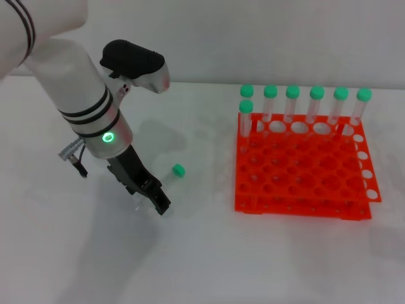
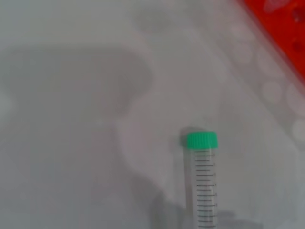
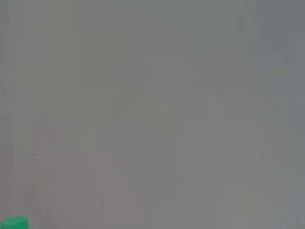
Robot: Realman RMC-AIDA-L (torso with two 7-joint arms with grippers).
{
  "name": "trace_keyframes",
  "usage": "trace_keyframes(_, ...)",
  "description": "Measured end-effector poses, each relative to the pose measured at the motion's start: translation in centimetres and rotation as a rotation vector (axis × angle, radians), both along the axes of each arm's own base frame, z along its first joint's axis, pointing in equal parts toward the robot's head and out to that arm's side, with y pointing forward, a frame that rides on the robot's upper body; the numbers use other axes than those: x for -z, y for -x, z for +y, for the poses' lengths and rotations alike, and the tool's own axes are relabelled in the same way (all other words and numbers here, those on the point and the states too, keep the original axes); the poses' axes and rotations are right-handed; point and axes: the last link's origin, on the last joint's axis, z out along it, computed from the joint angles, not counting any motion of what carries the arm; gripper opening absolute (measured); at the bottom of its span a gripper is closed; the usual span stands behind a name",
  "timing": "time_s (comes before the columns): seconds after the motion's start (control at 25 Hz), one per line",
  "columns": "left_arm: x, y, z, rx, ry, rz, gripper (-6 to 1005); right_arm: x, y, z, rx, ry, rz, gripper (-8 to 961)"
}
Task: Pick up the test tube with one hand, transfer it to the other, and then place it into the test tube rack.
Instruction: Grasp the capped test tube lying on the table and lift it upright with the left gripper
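The test tube (image 1: 177,170) lies flat on the white table, its green cap pointing toward the orange test tube rack (image 1: 297,183) and its clear body running back under my left gripper (image 1: 158,201). The gripper is low over the tube's middle, which it hides. In the left wrist view the tube (image 2: 202,186) shows close up with its cap and scale marks, and a corner of the rack (image 2: 286,28) shows beyond it. My right gripper is out of view. The right wrist view shows bare table and a green cap (image 3: 14,223) at its edge.
Several identical green-capped tubes (image 1: 292,104) stand upright along the rack's far row, with one more (image 1: 246,117) just in front of the far-left tube. The rack's other holes are open. The white left arm (image 1: 82,107) reaches in from the upper left.
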Motion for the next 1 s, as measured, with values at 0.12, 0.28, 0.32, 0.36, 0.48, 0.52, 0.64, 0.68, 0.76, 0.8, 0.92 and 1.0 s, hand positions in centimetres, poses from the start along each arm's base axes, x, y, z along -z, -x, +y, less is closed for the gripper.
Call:
trace_keyframes(0.12,0.04,0.08,0.08,-0.001,-0.009,0.003,840,-0.06,-0.02,0.01,0.0,-0.001,-0.001,846)
trace_keyframes(0.28,-0.03,0.43,0.0,-0.007,-0.011,0.016,773,-0.16,-0.05,0.03,0.0,-0.003,-0.002,846)
trace_keyframes(0.32,-0.03,0.48,-0.02,-0.007,-0.011,0.019,754,-0.18,-0.05,0.04,0.0,-0.004,-0.002,846)
trace_keyframes(0.36,0.03,0.53,-0.06,-0.007,-0.009,0.022,734,-0.22,-0.07,0.04,0.001,-0.005,-0.002,846)
trace_keyframes(0.48,0.2,0.59,-0.13,-0.008,-0.008,0.022,677,-0.32,-0.09,0.07,0.001,-0.008,-0.003,846)
trace_keyframes(0.52,0.24,0.59,-0.13,-0.008,-0.009,0.022,658,-0.34,-0.09,0.07,0.001,-0.008,-0.003,846)
trace_keyframes(0.64,0.38,0.62,-0.13,-0.01,-0.012,0.025,600,-0.38,-0.09,0.1,0.0,-0.01,-0.004,846)
trace_keyframes(0.68,0.36,0.67,-0.15,-0.011,-0.012,0.028,581,-0.39,-0.09,0.1,0.0,-0.01,-0.004,846)
trace_keyframes(0.76,0.33,0.77,-0.16,-0.011,-0.012,0.034,525,-0.4,-0.09,0.1,0.0,-0.01,-0.004,846)
trace_keyframes(0.8,0.35,0.82,-0.18,-0.012,-0.012,0.037,498,-0.4,-0.09,0.1,0.0,-0.01,-0.004,846)
trace_keyframes(0.92,0.56,0.81,-0.17,-0.013,-0.017,0.041,440,-0.42,-0.23,-0.05,0.005,-0.011,-0.004,845)
trace_keyframes(1.0,0.63,0.78,-0.1,-0.011,-0.022,0.041,435,-0.42,-0.29,-0.12,0.007,-0.011,-0.004,845)
